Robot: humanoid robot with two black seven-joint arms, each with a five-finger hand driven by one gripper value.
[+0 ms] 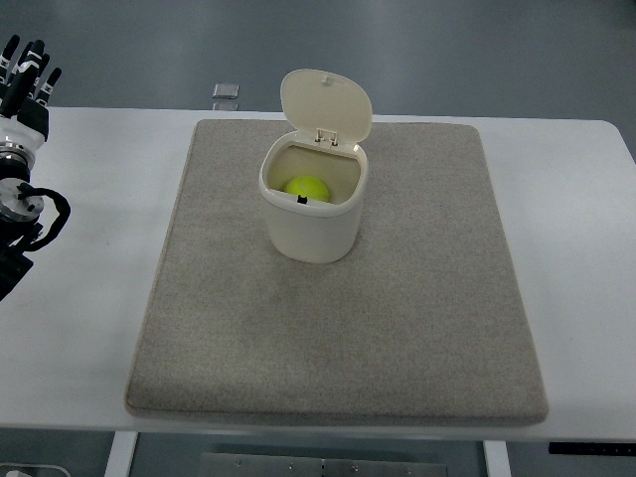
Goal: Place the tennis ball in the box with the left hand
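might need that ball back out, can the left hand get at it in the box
Probably yes: the lid stands open, the tennis ball lies exposed inside the box, and nothing sits between it and the left hand.

- white table (576,199) spans the view, a grey felt mat (397,338) spread on it
- smooth grey floor (447,50) beyond the far edge
- soft, even light

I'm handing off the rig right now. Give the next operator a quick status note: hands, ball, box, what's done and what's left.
Left hand: at the far left edge of the table, off the mat, fingers spread, holding nothing.
Right hand: not in view.
Tennis ball: inside the box, which stands upright on the grey mat with its lid flipped open.
Done: ball is in the box.
Left: nothing for placement; lid is open.
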